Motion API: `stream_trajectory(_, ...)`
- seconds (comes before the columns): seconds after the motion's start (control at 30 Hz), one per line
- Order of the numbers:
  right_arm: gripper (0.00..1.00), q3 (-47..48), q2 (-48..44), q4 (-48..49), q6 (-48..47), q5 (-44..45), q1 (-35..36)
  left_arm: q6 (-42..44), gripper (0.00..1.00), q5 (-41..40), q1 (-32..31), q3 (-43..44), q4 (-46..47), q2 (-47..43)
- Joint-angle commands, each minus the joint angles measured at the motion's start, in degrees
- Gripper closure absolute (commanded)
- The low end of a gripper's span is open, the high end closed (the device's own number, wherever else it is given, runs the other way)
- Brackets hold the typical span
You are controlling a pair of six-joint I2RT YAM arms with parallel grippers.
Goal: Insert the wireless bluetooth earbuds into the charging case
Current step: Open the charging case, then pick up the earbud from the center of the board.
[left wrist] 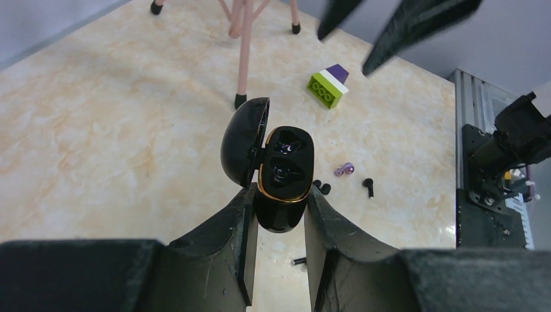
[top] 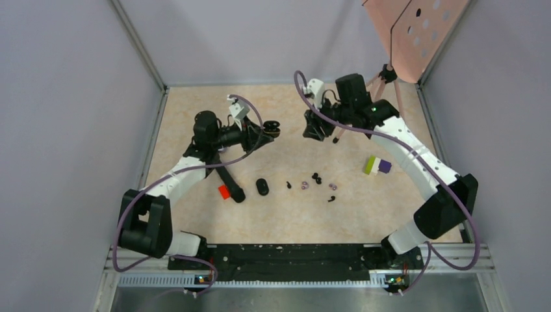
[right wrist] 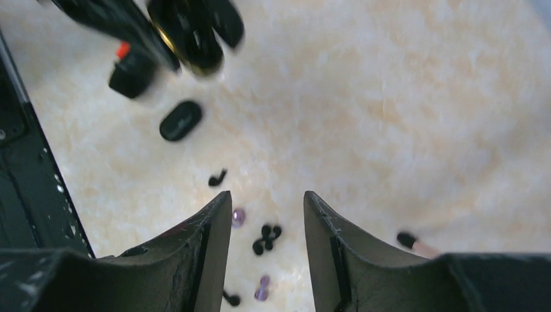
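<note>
My left gripper (top: 263,133) (left wrist: 279,195) is shut on the black charging case (top: 271,128) (left wrist: 284,175), which hangs above the table. Its lid is flipped open and the gold-rimmed wells face the camera. Opposite it, also raised, my right gripper (top: 316,130) (right wrist: 268,198) stands open with nothing between its fingers. The earbuds lie loose on the table below: a black one (top: 288,184) (right wrist: 217,178), a purple one (top: 304,185) (right wrist: 238,217), a black cluster (top: 316,177) (right wrist: 266,238), another purple one (top: 333,186) (left wrist: 344,169) and a black one (top: 332,198) (left wrist: 368,186).
A second, closed black case (top: 262,187) (right wrist: 180,120) lies left of the buds, beside a thick black rod (top: 229,182) with a red piece. Green and purple blocks (top: 376,165) (left wrist: 329,86) sit at the right. Pink tripod legs (top: 383,81) (left wrist: 243,52) stand at the back right.
</note>
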Motion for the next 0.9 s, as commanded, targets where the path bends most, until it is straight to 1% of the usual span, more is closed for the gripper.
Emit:
stream_trajectory(0.0, 0.57, -12.78, -7.05, -0.79, 0.48, 10.27, -1.14, -4.86, 1.00, -4.12, 2.67, -2.09, -0.35, -4.95)
stream_trajectory(0.13, 0.60, -22.75, -9.30, -0.53, 3.20, 13.45, -1.24, -7.59, 1.00, -5.70, 4.51, -4.91, 0.35, -6.62)
stream_trajectory(0.2, 0.61, -26.44, -9.68, 0.26, 2.27, 13.29, -1.24, -7.93, 1.00, -6.06, 4.77, -5.39, 0.24, -7.29)
stream_trajectory(0.33, 0.65, -32.00, -9.72, 1.75, -3.75, 13.54, -1.20, -8.31, 1.00, -6.57, 4.96, -5.65, -0.77, -8.44)
stream_trajectory(0.43, 0.68, -33.88, -9.07, 0.47, -10.54, 12.79, -1.24, -7.98, 1.00, -6.56, 4.96, -5.92, -1.98, -9.30)
stream_trajectory(0.5, 0.72, -35.13, -9.30, -1.11, -15.71, 11.56, -1.24, -7.42, 1.00, -6.65, 4.96, -6.04, -3.39, -9.81)
stream_trajectory(0.63, 0.75, -37.32, -10.80, -2.62, -18.82, 11.57, -1.24, -7.00, 1.00, -6.94, 5.00, -6.12, -4.75, -10.48)
stream_trajectory(0.7, 0.75, -37.63, -10.56, -3.02, -16.72, 12.81, -1.24, -6.99, 1.00, -7.29, 4.96, -6.12, -4.99, -10.50)
stream_trajectory(0.73, 0.73, -35.94, -8.80, -4.52, -11.56, 14.74, -1.22, -6.87, 1.00, -7.73, 4.96, -6.00, -5.37, -10.48)
stream_trajectory(0.77, 0.72, -34.53, -7.59, -5.62, -8.52, 15.03, -1.24, -6.76, 1.00, -8.09, 4.96, -5.91, -5.80, -10.48)
stream_trajectory(0.87, 0.70, -32.52, -5.37, -7.17, 0.94, 13.28, -1.22, -5.98, 1.00, -9.30, 4.97, -5.26, -7.54, -10.41)
